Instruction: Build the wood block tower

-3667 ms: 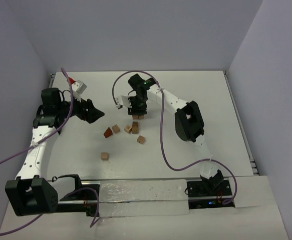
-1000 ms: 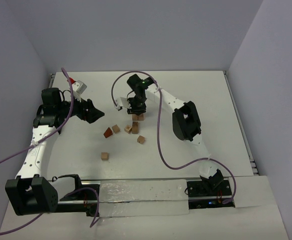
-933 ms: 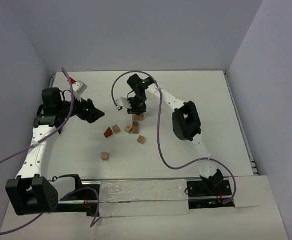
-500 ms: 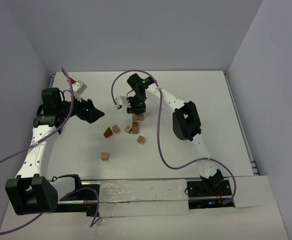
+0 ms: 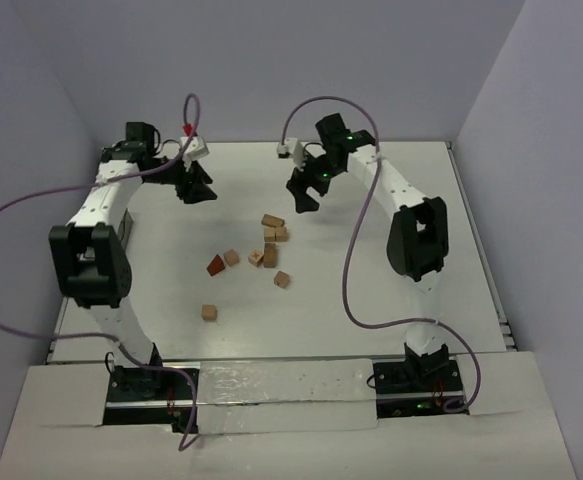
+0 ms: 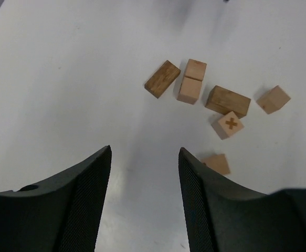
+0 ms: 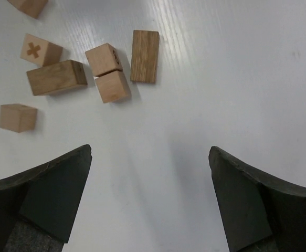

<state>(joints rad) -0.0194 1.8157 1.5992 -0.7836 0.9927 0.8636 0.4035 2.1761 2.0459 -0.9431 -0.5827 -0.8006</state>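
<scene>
Several small wooden blocks lie scattered on the white table, none stacked. A cluster (image 5: pixel 272 232) sits mid-table, a reddish-brown wedge (image 5: pixel 215 265) lies to its left, and a lone cube (image 5: pixel 208 313) lies nearer the front. My left gripper (image 5: pixel 197 186) is open and empty, hovering left of and behind the cluster. My right gripper (image 5: pixel 301 192) is open and empty, right of and behind it. The left wrist view shows the cluster, with a cube marked with a cross (image 6: pixel 228 124). The right wrist view shows the same cube (image 7: pixel 40 50) and a darker long block (image 7: pixel 145 49).
White walls close in the table at the back and sides. A purple cable loops beside each arm, on the left (image 5: pixel 11 210) and on the right (image 5: pixel 349 270). Bare table surface (image 5: pixel 391 300) lies to the right of the blocks.
</scene>
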